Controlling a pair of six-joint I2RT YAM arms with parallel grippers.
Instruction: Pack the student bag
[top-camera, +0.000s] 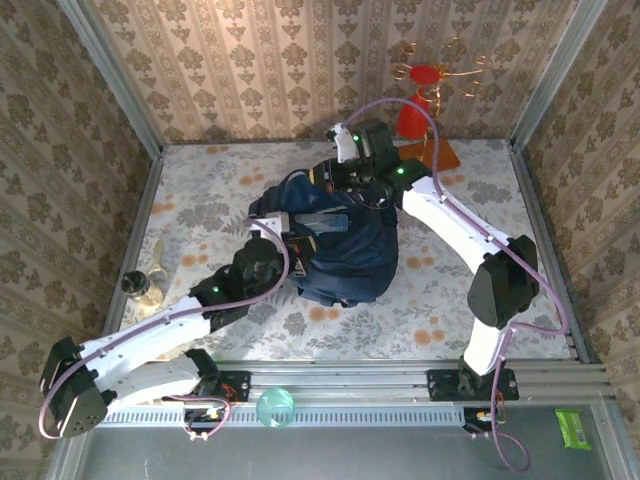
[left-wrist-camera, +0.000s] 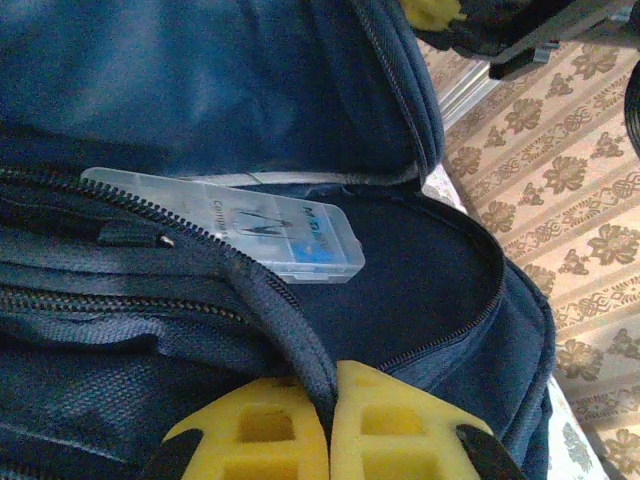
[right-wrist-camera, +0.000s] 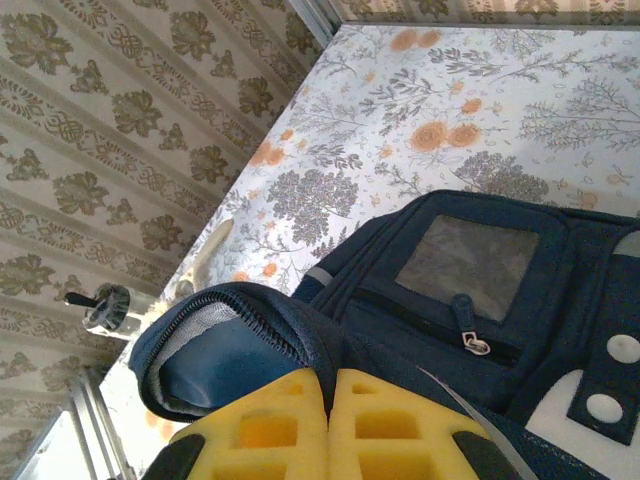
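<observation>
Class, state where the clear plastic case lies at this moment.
In the left wrist view, the clear plastic case lies inside the open student bag, just beyond the zipper edge that the shut left gripper pinches.

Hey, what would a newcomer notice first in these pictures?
The navy student bag sits centred on the floral table, the left end effector and right end effector each pinching its opened rim. Inside lies a clear plastic case; a red ornament stands at the far right corner.
</observation>
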